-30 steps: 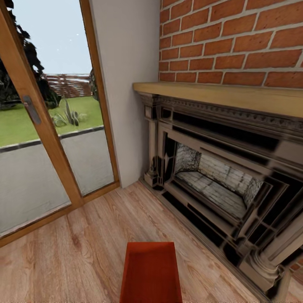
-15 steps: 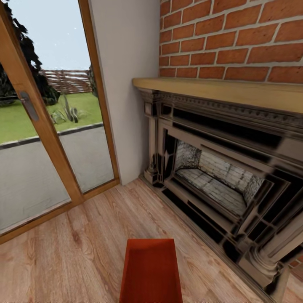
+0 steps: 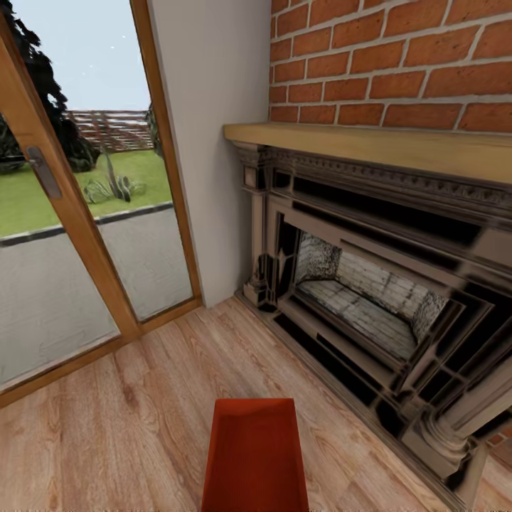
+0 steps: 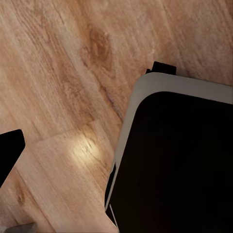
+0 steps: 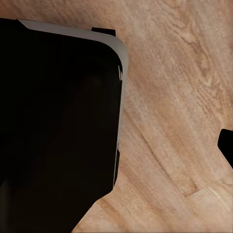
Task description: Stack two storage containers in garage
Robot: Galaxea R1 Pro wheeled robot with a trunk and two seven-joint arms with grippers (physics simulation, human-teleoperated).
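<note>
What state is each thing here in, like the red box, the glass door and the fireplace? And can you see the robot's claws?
Storage container: upright on the wood floor, open-topped, looks empty inside.
Glass door: shut, handle in place.
Fireplace: unlit, hearth bare.
Mantel shelf: nothing on the part in view.
Left claw: dark tip at the picture's edge, open or shut unclear.
Right claw: likewise.

Bright daylight enters my head view from the glass door (image 3: 78,213) at nine o'clock; render textures look soft, smeared.
</note>
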